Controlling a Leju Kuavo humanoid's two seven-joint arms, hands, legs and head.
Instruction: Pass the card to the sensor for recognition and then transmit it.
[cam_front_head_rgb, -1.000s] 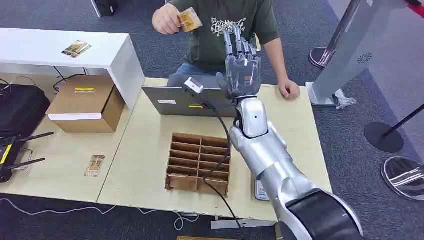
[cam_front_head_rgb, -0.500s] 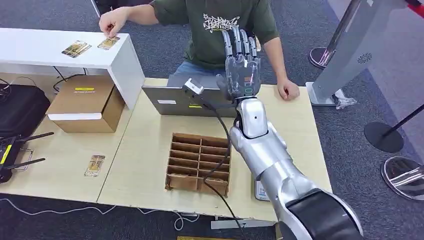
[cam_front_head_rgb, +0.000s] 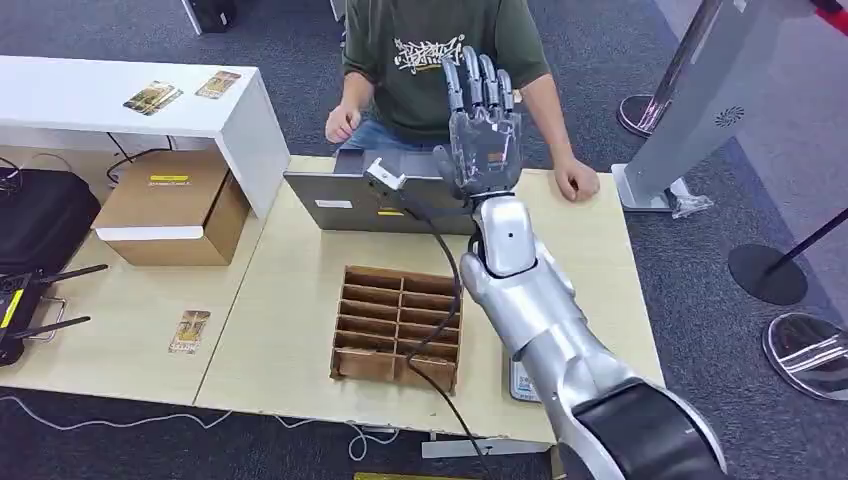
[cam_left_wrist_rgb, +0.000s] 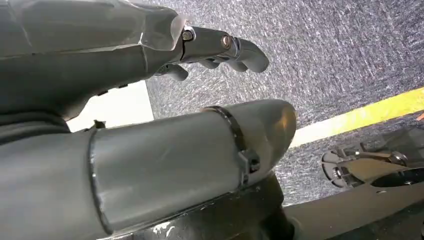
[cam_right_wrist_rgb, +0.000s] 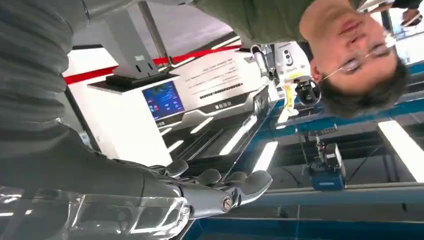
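Observation:
My right hand (cam_front_head_rgb: 483, 135) is raised above the table's far edge, fingers spread and pointing up, holding nothing; the right wrist view shows it (cam_right_wrist_rgb: 200, 192) empty too. Two cards (cam_front_head_rgb: 153, 96) (cam_front_head_rgb: 218, 84) lie side by side on the white shelf (cam_front_head_rgb: 60, 95) at the far left. A third card (cam_front_head_rgb: 189, 331) lies flat on the left table. A small white sensor head (cam_front_head_rgb: 385, 173) on a black cable sits at the grey laptop (cam_front_head_rgb: 350, 208), just left of my raised hand. My left hand (cam_left_wrist_rgb: 200, 45) hangs over carpet with nothing in it.
A person in a green shirt (cam_front_head_rgb: 440, 60) sits behind the table, one hand (cam_front_head_rgb: 343, 123) drawn in, the other (cam_front_head_rgb: 577, 181) on the table edge. A wooden divided box (cam_front_head_rgb: 398, 325) stands mid-table. A cardboard box (cam_front_head_rgb: 170, 205) stands under the shelf. Stanchion bases (cam_front_head_rgb: 765, 272) stand to the right.
The person carried a card from in front of the chest to the white shelf, laid it beside the other card, and pulled the hand back. My right hand stayed raised.

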